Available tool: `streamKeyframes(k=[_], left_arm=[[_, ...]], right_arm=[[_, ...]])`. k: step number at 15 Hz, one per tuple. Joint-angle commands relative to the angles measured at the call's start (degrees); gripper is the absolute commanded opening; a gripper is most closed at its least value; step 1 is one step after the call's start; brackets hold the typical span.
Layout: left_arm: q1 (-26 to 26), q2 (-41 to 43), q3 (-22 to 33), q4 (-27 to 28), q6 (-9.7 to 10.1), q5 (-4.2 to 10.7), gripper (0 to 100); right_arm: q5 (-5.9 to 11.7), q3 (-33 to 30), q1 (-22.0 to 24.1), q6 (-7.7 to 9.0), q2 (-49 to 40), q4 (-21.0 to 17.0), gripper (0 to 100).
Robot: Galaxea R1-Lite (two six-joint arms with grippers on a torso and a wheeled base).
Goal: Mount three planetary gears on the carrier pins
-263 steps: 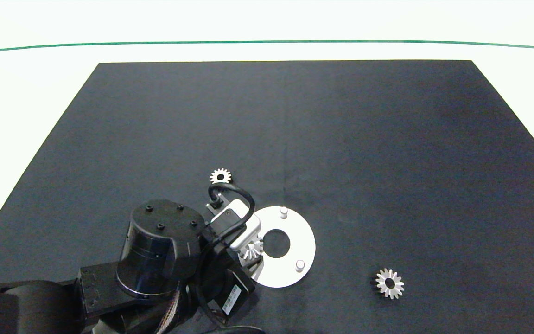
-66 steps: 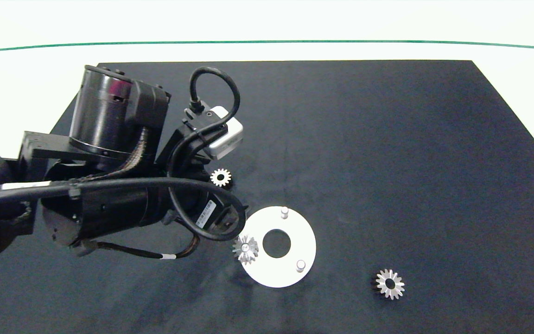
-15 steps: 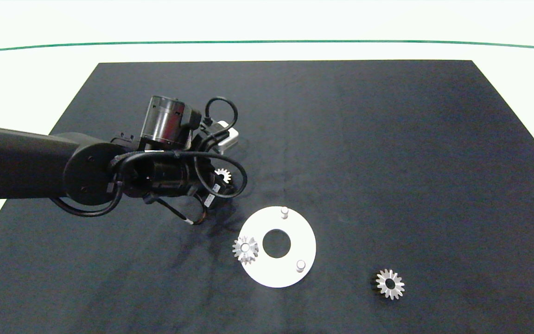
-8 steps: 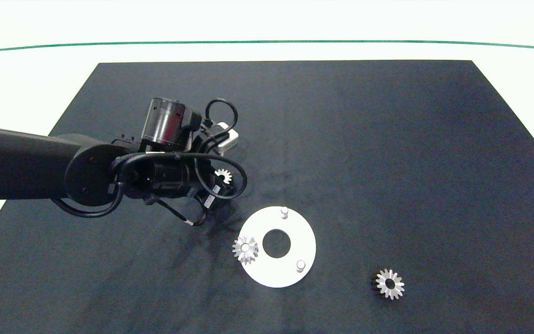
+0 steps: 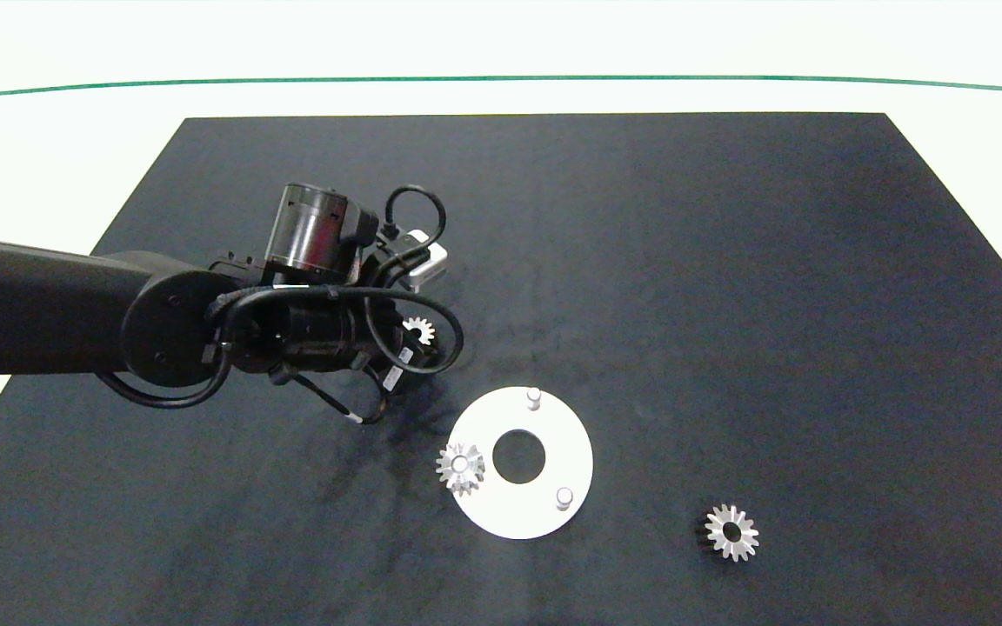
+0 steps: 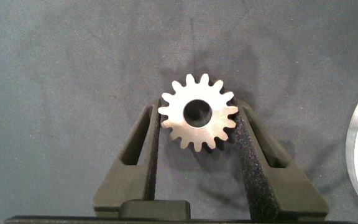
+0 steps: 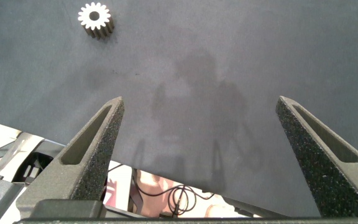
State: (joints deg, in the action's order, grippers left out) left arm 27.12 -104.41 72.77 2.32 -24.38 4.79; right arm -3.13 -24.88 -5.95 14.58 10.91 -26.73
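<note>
From above, the left gripper [image 5: 418, 335] is sitting low over the dark mat [image 5: 727, 287] at a planetary gear [image 5: 418, 330], just beyond the white disc [image 5: 575, 456]. One gear [image 5: 461, 468] is sitting on a pin; two carrier pins [image 5: 534, 397] are standing bare, and a third gear [image 5: 731, 532] is lying well apart.

Left wrist: the fingers [image 6: 143, 140] are pressing against the gear's [image 6: 198, 112] teeth on both sides.

Right wrist: the right gripper [image 7: 204, 134] is hanging spread wide, holding nothing, with a gear [image 7: 94, 18] lying beyond it.

The left arm [image 5: 49, 304] is reaching in over the dark bench [image 5: 727, 261], its wrist covering a gear [image 5: 418, 330]. Another gear [image 5: 461, 468] is sitting on the white disc [image 5: 575, 452], and a third gear [image 5: 731, 532] is lying well apart.
</note>
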Motion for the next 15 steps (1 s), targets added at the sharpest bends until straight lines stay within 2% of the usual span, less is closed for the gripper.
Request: streamKeyframes(k=[1,7,10,15], left_arm=[[-0.05,0.09,0.1,0.14,-0.14,0.04,10],[0.21,0.35,-0.52,0.14,0.12,0.04,0],[0.56,2.46,-2.8,0.14,0.74,0.04,0],[2.06,5.89,-2.1,1.9,0.65,0.13,0]], right_arm=[[-0.03,0.01,-0.03,0.1,-0.1,-0.16,100],[-0.03,0.01,-0.03,0.1,-0.45,-0.16,100],[-0.12,0.01,-0.03,0.1,-0.45,-0.16,100],[-0.12,-0.08,-0.12,0.1,-0.63,-0.16,100]])
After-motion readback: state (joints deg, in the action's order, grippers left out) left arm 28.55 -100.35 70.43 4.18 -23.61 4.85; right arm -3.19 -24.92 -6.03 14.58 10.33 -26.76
